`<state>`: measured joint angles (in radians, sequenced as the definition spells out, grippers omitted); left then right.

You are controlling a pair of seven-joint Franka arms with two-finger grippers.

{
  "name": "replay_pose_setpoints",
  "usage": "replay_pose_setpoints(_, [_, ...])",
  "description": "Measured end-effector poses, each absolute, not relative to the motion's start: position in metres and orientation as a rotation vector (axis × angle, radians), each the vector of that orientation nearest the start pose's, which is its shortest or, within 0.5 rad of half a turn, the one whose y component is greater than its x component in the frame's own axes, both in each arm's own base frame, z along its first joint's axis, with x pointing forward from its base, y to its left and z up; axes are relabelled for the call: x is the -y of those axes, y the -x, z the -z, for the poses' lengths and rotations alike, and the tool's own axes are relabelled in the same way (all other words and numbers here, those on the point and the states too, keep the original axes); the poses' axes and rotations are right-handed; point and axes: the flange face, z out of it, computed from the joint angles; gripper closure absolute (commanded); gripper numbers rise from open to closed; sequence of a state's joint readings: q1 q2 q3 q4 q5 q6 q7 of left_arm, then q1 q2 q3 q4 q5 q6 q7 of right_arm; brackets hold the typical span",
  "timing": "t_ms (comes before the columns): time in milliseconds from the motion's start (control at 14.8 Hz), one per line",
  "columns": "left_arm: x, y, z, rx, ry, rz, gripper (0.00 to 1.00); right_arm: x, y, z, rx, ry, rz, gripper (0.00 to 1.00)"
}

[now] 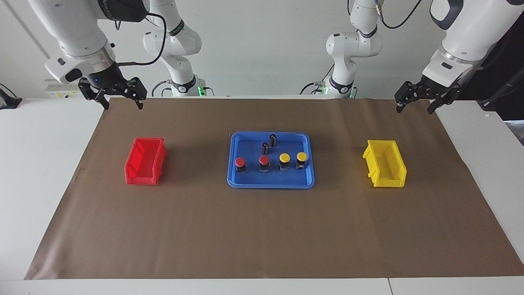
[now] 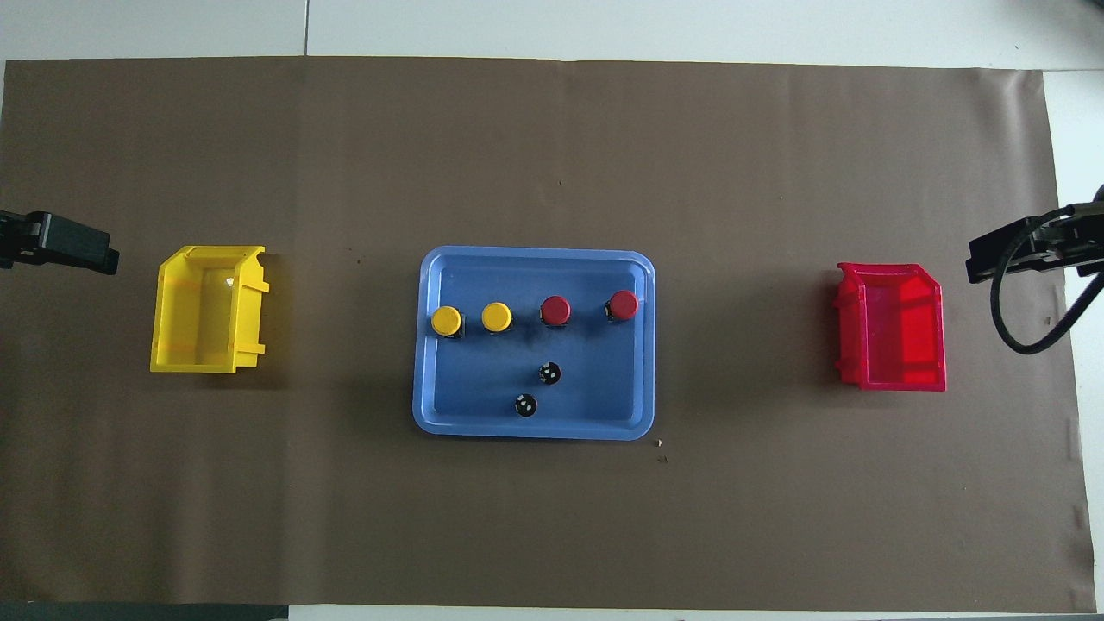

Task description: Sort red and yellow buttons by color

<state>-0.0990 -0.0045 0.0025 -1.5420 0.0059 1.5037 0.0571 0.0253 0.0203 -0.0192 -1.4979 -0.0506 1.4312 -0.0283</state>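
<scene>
Four buttons are standing upright, caps up, in a row across the blue tray (image 1: 233, 164): two red buttons (image 1: 240, 162) toward the red bin (image 1: 144, 162), two yellow buttons (image 1: 284, 158) toward the yellow bin (image 1: 385, 164). Their black bases are hard to make out. Two dark cylinders (image 1: 272, 139) are standing nearer the robots. The right tool (image 1: 121, 99) and the left tool (image 1: 415, 105) are hanging released and empty over the tabletop's (image 1: 262, 229) ends.

The blue tray (image 1: 271, 182) and both bins, red (image 1: 145, 160) and yellow (image 1: 385, 164), look like smooth, glossy plastic. Matt brown paper (image 1: 262, 233) covers the white table (image 1: 37, 164).

Bright, even light from overhead; soft shadows beside the bins; sharp focus
</scene>
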Motion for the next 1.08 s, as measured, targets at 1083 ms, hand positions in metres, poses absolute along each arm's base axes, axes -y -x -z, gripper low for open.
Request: replay_pose_setpoints(1083, [0.052, -0.544, -0.635, -0.240, 3.125, -0.053, 0.00, -0.125, -0.564, -0.624, 0.169, 3.172, -0.099, 0.00])
